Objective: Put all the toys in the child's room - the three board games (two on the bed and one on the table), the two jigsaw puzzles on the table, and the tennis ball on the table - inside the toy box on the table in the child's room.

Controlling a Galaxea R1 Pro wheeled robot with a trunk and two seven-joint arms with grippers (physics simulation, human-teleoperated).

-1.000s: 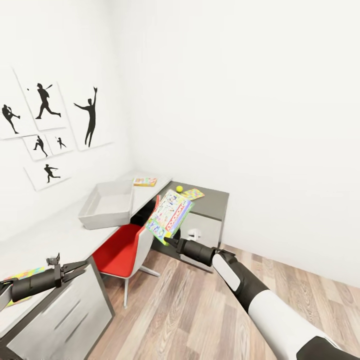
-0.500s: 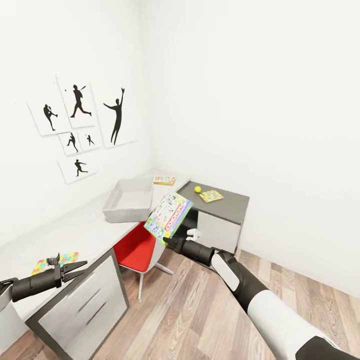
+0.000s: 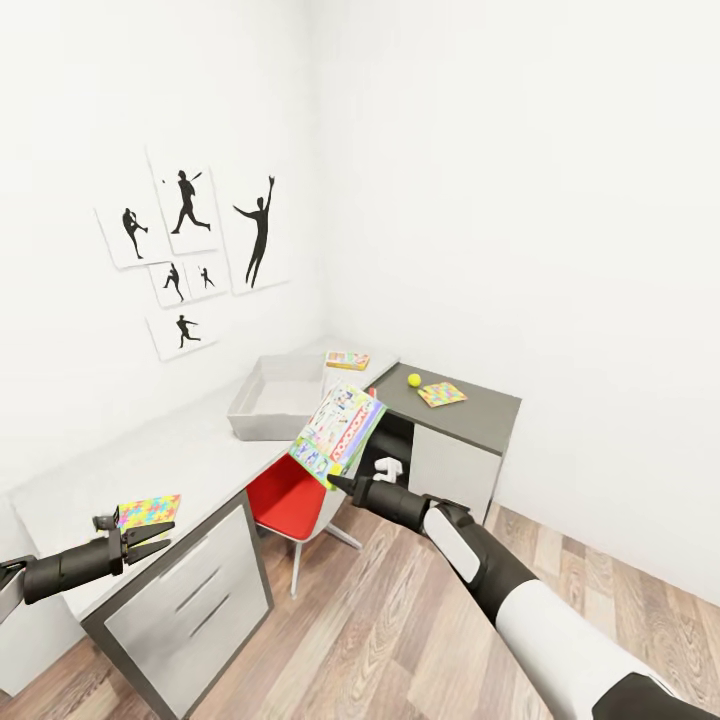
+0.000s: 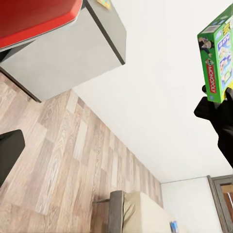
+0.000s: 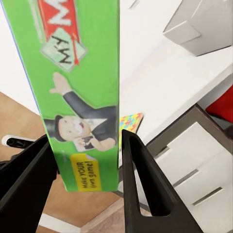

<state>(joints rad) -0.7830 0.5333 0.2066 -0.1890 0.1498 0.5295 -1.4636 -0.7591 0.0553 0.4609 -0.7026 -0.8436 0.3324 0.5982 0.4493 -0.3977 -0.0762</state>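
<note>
The right gripper (image 3: 340, 483) is clamped on the lower edge of a board game (image 3: 338, 432), holding it tilted up in the air over the red chair (image 3: 290, 497), near the table (image 3: 190, 450). On the table sit the grey toy box (image 3: 276, 401), a second board game (image 3: 347, 360) just past it, 1 jigsaw puzzle (image 3: 147, 508) near the drawer end, and on the lower dark wing the tennis ball (image 3: 414, 380) beside another jigsaw puzzle (image 3: 441, 393). The left gripper (image 3: 150, 535) hangs beside the table's near end with its fingers spread, holding nothing.
</note>
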